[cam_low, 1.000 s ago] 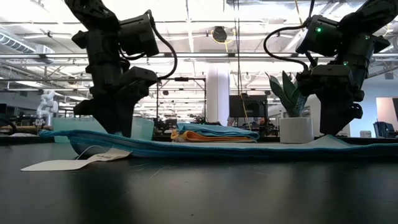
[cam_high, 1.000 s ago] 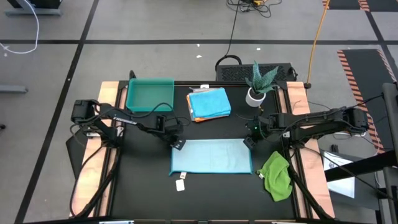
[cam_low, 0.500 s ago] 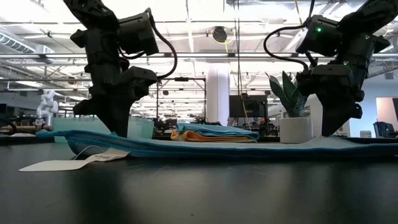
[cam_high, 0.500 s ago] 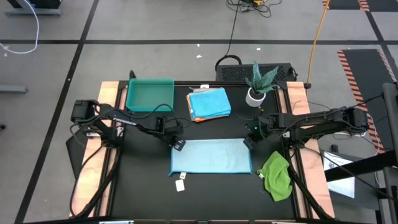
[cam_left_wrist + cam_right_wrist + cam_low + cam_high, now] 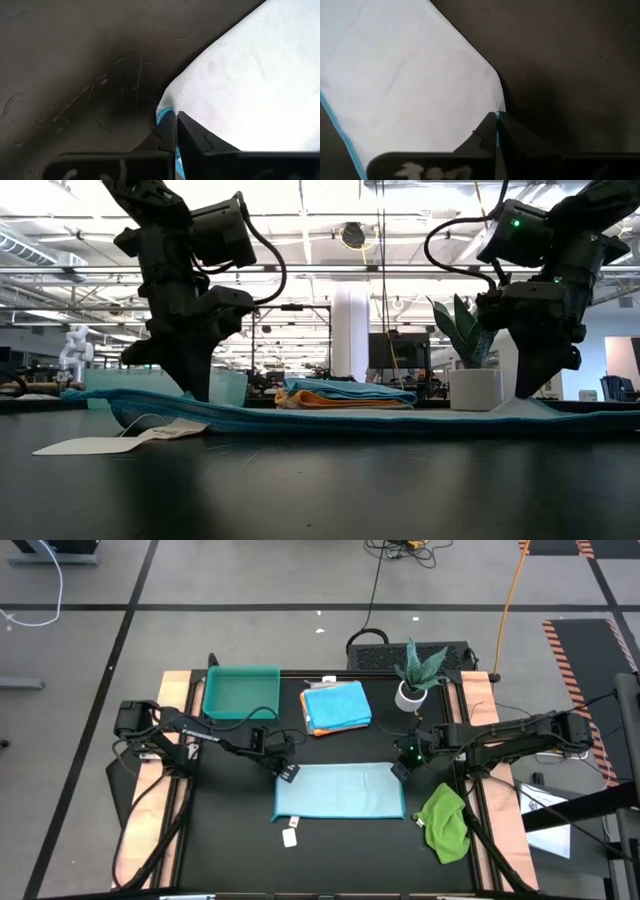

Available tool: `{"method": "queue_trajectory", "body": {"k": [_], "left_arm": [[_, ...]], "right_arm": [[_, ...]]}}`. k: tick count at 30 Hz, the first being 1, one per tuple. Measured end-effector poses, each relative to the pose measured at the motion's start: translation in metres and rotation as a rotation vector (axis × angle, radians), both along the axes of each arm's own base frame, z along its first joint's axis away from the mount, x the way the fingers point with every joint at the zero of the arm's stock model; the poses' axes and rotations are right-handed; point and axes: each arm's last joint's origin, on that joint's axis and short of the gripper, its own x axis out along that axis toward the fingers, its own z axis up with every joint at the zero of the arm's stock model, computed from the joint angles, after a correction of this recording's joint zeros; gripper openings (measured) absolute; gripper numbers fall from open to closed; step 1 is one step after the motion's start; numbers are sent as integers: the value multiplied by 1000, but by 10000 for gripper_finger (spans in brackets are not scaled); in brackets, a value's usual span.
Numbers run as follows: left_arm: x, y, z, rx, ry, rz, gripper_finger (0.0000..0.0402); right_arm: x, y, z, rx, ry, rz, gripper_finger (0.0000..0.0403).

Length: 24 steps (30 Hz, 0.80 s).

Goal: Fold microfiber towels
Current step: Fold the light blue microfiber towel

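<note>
A pale blue towel (image 5: 340, 791) lies spread flat on the middle of the black table, its white tag (image 5: 291, 837) on the table near its near left corner. My left gripper (image 5: 286, 772) is shut on its far left corner and my right gripper (image 5: 400, 767) on its far right corner. A folded bright blue towel on an orange one (image 5: 336, 706) lies at the far middle. A green towel (image 5: 445, 823) lies crumpled at the near right. My left gripper pinches the towel's far left corner (image 5: 165, 107) between its two fingers, coming steeply from above; one layer or several, I cannot tell. The corner stays low at the table and the rest lies flat. My right gripper pinches the far right corner (image 5: 499, 107) between its two fingers, slanting down from above. The cloth rises slightly at the fingers (image 5: 520, 402); the rest of the towel rests on the table.
A teal tray (image 5: 241, 692) stands at the far left. A potted plant in a white pot (image 5: 415, 675) stands at the far right, close behind my right arm. Bare black table lies in front of the towel.
Both grippers have shut on the towel's far corners while staying where they were. The towel has not moved from its place.
</note>
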Motion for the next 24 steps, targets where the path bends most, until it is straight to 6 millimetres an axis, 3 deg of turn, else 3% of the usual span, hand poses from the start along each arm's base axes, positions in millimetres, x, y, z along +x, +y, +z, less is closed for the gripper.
{"method": "queue_trajectory", "body": {"k": [14, 20, 24], "left_arm": [[0, 0, 0, 1, 0, 2, 21], [0, 0, 0, 5, 0, 2, 5], [0, 1, 0, 8, -1, 3, 19]], "right_arm": [[9, 1, 5, 81, -105, 8, 0], [9, 2, 5, 104, -107, 12, 0], [9, 2, 5, 104, -107, 13, 0]]}}
